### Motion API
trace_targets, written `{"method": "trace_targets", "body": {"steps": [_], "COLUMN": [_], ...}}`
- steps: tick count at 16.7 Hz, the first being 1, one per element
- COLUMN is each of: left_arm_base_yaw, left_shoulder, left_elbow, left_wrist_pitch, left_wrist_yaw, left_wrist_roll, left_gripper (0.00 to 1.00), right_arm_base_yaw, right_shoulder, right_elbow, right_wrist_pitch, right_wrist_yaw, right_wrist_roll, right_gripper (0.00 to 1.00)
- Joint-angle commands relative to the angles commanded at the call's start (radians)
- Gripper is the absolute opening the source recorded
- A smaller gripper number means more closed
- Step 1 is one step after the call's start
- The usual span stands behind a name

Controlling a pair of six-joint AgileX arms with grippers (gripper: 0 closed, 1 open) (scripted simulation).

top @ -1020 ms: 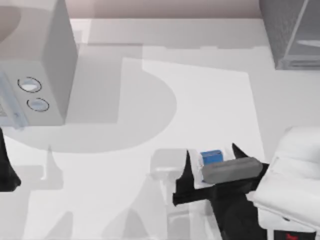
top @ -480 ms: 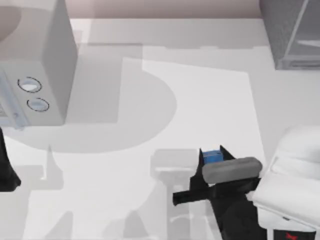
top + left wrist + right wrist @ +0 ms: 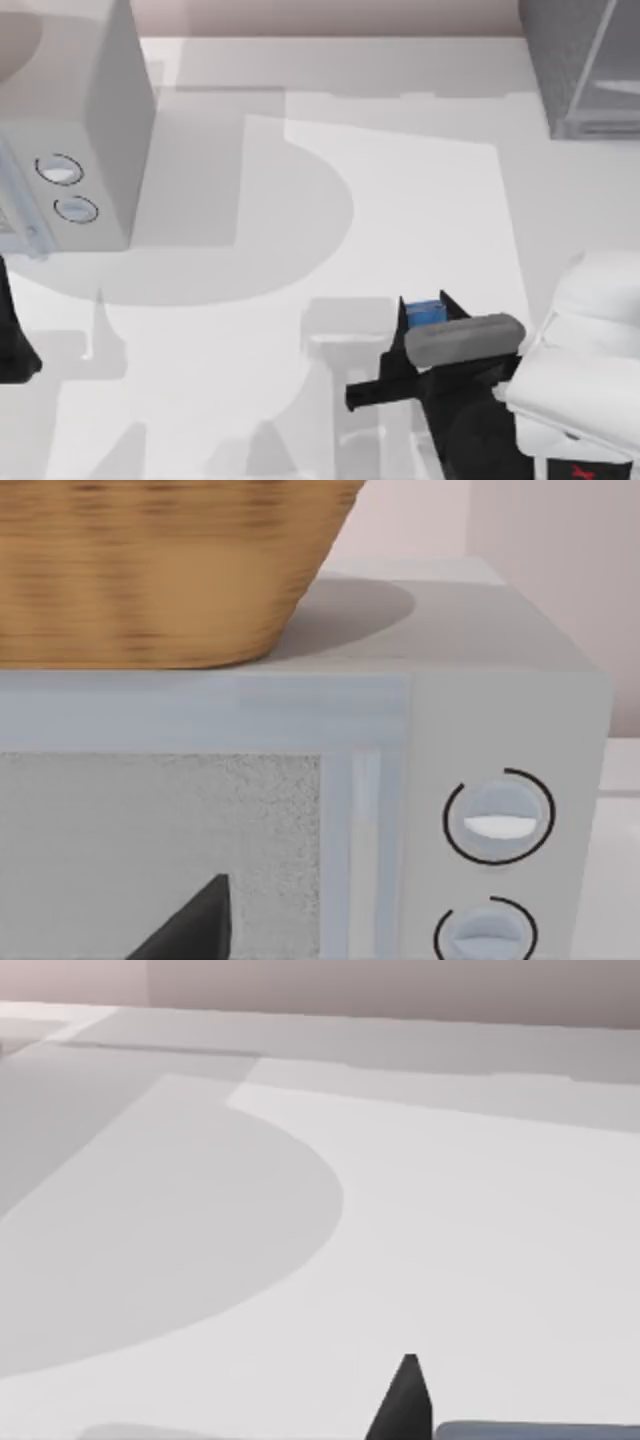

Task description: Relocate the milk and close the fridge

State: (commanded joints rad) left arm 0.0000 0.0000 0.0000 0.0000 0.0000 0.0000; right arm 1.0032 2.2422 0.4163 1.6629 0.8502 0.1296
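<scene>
Seen from above, a white bench (image 3: 420, 200) carries a pale grey box with two round dials (image 3: 75, 130) in the upper left of the frame and the fridge (image 3: 585, 65), dark grey and speckled with a lighter door panel, in the upper right corner. The milk (image 3: 424, 313), a small carton of which little more than the blue top is visible, sits in the lower right of the frame, well apart from the fridge. The right claw (image 3: 422, 312) has its dark fingers drawn narrow on either side of the carton, apparently gripping it, though the arm's grey housing covers most of the contact, so a firm hold is a judgement. That grip suits carrying the carton toward the fridge, whose door appears to stand open at an angle, waiting for the milk before it can be shut. The left claw (image 3: 15, 350) rests parked at the lower left edge of the frame; whether it is wide or narrow I cannot tell. The left wrist view adds what the overhead view lacks: a woven basket (image 3: 170, 570) standing on top of the dial box, and a speckled window panel beside the dials. The right wrist view looks across bare bench, with one dark fingertip (image 3: 402, 1400) at the lower edge.
</scene>
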Motion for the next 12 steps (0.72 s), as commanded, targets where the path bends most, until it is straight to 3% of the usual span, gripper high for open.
{"method": "trace_targets", "body": {"steps": [12], "left_arm_base_yaw": [0.0], "left_shoulder": [0.0], "left_elbow": [0.0], "left_wrist_pitch": [0.0], "left_wrist_yaw": [0.0], "left_wrist_roll": [0.0], "left_gripper": [1.0], "right_arm_base_yaw": [0.002], "right_shoulder": [-0.191], "right_elbow": [-0.025], "right_wrist_pitch": [-0.168], "right_wrist_yaw": [-0.002], "right_wrist_roll": [0.003], "right_gripper": [0.0]}}
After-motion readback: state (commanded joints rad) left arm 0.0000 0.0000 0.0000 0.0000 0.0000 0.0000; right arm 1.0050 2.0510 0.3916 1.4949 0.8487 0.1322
